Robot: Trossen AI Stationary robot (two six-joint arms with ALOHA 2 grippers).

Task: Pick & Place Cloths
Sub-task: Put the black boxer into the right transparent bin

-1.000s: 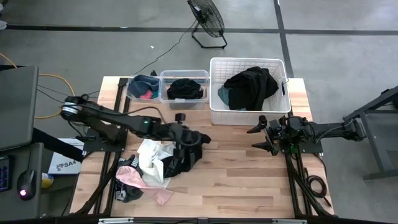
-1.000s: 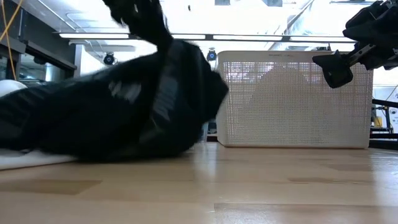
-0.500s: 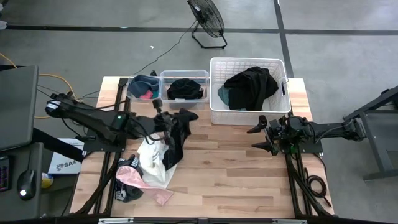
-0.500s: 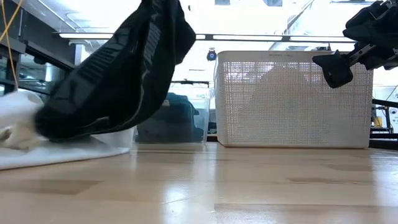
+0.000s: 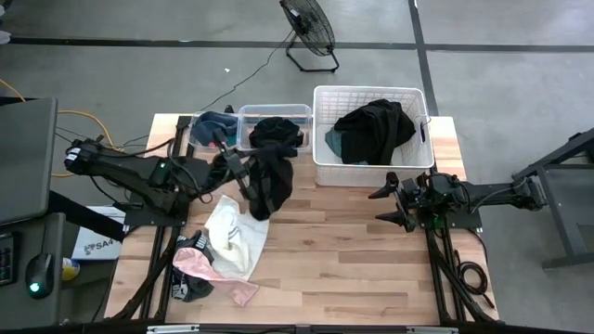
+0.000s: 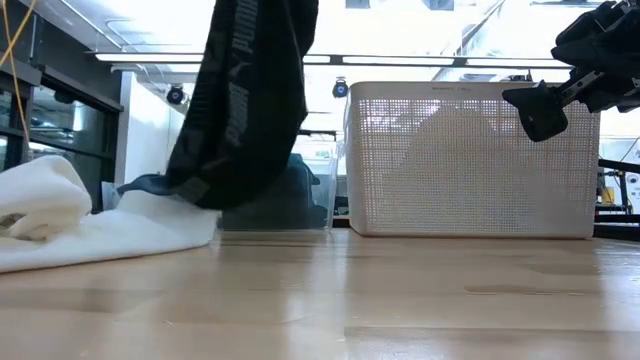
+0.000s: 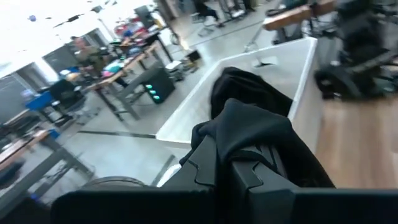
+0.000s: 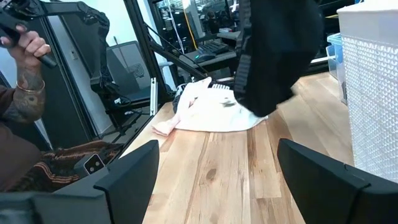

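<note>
One black garment point(image 5: 267, 181) hangs clear of the table point(image 5: 353, 269), pinched in the left gripper point(image 5: 243, 170), whose fingers are clamped together on its upper edge; in the low view its white-lettered waistband point(image 6: 236, 70) dangles in front of the bins. On the table's near-left part lies a heap of cloths point(image 5: 223, 250): one white, one pink, one black with a lettered band. Two clear bins point(image 5: 275, 130) sit side by side at the far edge, each holding cloth, and one white basket point(image 5: 371, 165) beside them holds a black and a teal garment. The right gripper point(image 5: 393, 198) waits near the basket's front, fingers spread apart, holding nothing. The table's middle and near-right stretch lie bare.
</note>
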